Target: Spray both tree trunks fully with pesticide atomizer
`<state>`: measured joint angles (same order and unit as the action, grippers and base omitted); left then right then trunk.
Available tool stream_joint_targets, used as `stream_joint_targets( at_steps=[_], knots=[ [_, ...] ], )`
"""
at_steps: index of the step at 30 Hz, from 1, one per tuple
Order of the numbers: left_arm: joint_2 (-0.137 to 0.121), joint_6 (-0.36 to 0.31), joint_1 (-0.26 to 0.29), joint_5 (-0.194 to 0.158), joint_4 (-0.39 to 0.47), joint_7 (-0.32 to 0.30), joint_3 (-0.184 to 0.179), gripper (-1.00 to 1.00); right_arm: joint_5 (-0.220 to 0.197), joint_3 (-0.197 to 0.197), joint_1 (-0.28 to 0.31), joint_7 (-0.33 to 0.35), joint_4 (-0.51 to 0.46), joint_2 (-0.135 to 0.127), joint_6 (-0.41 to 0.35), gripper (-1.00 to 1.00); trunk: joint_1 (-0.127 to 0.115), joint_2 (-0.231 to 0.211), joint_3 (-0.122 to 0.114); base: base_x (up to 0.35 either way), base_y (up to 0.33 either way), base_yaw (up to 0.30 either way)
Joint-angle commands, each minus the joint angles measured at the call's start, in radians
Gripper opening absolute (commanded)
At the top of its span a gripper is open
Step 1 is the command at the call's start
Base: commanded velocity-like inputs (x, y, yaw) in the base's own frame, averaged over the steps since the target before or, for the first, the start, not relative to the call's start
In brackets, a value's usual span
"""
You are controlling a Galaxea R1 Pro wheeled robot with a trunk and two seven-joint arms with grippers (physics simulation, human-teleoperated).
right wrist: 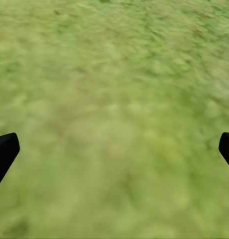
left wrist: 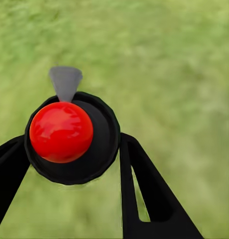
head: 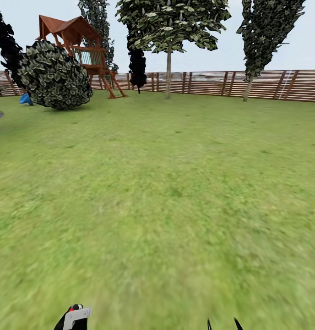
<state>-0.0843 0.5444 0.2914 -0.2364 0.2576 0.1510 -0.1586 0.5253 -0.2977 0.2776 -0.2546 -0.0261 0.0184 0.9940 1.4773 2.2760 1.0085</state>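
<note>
The left tool (left wrist: 69,164) pinches the atomizer (left wrist: 72,137), its black fingers (left wrist: 144,194) pressed against the dark round body; the red cap faces the wrist camera and a grey nozzle sticks out past it. In the head view the atomizer (head: 74,317) sits at the near left edge over the lawn (head: 157,192). The right tool (right wrist: 114,149) hangs spread wide above grass, holding nothing. Far off, several trees (head: 168,68) (head: 249,87) stand before the fence (head: 267,85), with a playhouse (head: 84,50) at far left.
</note>
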Motion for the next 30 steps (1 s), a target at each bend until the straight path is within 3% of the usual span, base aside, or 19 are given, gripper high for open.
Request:
stream_joint_targets(
  at_steps=[1, 30],
  knots=[
    [0.0, 0.0, 0.0, 0.0, 0.0, 0.0, 0.0, -1.0, 0.0, 0.0, 0.0, 0.0, 0.0, 0.0, 0.0, 1.0, 0.0, 0.0, 0.0, 0.337, 0.0, 0.0],
    [0.001, -0.001, 0.0, 0.002, 0.0, 0.0, -0.001, -1.0, 0.0, 0.0, 0.0, 0.0, 0.0, 0.001, 0.0, 1.0, 0.0, 0.0, 0.0, 0.336, 0.0, 0.0]
  ],
)
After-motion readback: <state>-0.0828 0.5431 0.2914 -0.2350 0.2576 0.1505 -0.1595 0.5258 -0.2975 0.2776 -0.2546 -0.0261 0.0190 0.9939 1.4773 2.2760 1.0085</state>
